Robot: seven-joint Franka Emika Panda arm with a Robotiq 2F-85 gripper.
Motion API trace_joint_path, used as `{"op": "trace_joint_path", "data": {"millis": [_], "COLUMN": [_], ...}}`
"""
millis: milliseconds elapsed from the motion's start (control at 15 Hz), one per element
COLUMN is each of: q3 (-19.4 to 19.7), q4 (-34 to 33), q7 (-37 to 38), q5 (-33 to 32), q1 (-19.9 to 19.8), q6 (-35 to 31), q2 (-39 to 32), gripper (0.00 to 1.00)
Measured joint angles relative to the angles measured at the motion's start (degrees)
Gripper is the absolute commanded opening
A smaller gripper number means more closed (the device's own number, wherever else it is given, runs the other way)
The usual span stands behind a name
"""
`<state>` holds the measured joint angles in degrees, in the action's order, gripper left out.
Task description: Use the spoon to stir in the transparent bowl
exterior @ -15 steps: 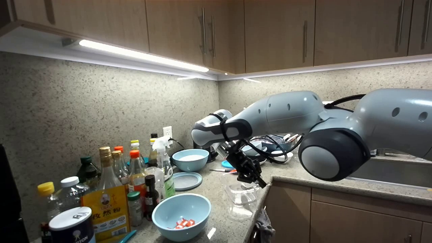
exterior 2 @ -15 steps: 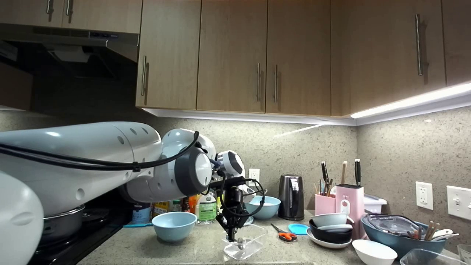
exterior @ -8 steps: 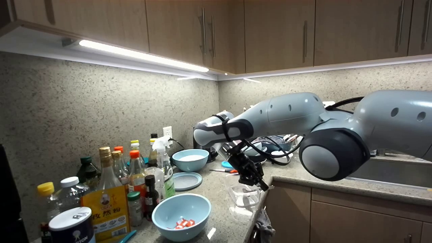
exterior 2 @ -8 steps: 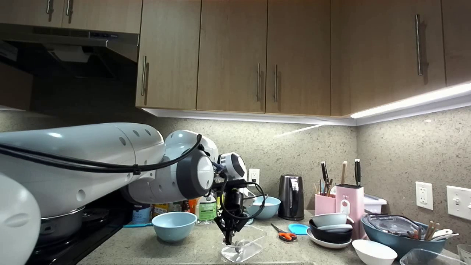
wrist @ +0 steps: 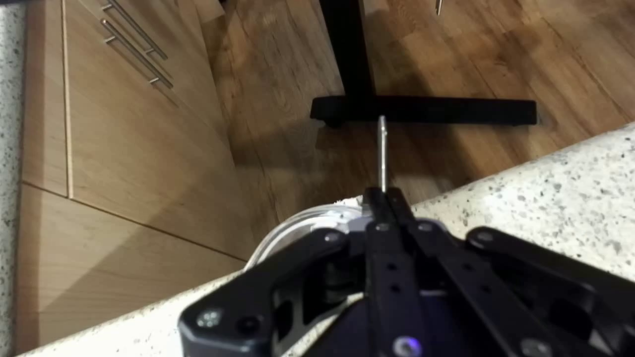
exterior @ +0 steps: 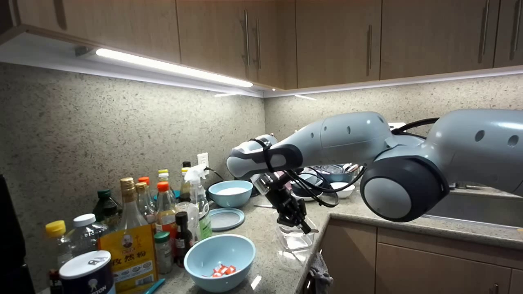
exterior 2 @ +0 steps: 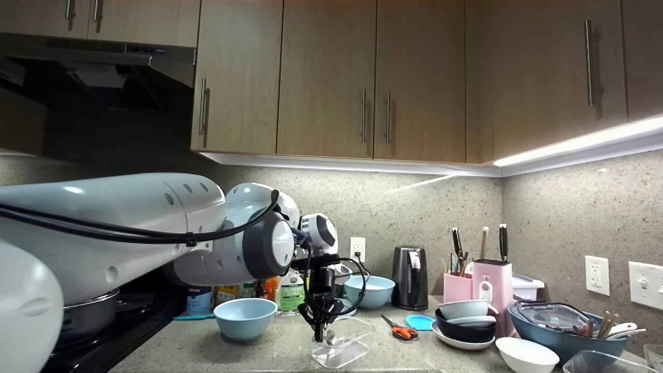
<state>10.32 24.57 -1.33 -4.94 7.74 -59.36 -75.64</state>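
The transparent bowl (exterior: 295, 243) is a clear, see-through container with rounded corners near the counter's front edge. It also shows in an exterior view (exterior 2: 337, 357), and its curved rim shows in the wrist view (wrist: 290, 225), partly hidden by my gripper. My gripper (wrist: 386, 192) is shut on a metal spoon, whose thin handle (wrist: 382, 153) sticks out past the fingertips. In both exterior views the gripper (exterior: 305, 229) (exterior 2: 318, 336) points down over the bowl's near side. The spoon's head (exterior 2: 331, 339) shows through the clear wall, inside the bowl; whether it touches the bottom I cannot tell.
A light-blue bowl with red-and-white pieces (exterior: 220, 261) stands closer along the counter. Bottles and a spray bottle (exterior: 200, 208) line the wall. Orange-handled scissors (exterior 2: 404, 332), a blue lid (exterior 2: 419, 322), stacked bowls (exterior 2: 466, 324) and a kettle (exterior 2: 410, 280) stand beyond.
My gripper, holding the spoon, moves slightly down and sideways, staying over the bowl. The transparent bowl has slid slightly toward the front edge.
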Motion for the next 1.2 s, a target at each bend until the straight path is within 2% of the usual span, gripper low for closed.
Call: {"op": "trace_joint_path", "data": {"millis": [800, 1200], "q3": [5.58, 8.18], "q4": [-1.07, -0.79], "q7": [1.94, 5.23], "q5": [-4.58, -4.91], "q1": [1.23, -0.03], "q6": [-16.34, -18.40], "q2": [-0.53, -0.98], "gripper": [0.01, 0.01]}}
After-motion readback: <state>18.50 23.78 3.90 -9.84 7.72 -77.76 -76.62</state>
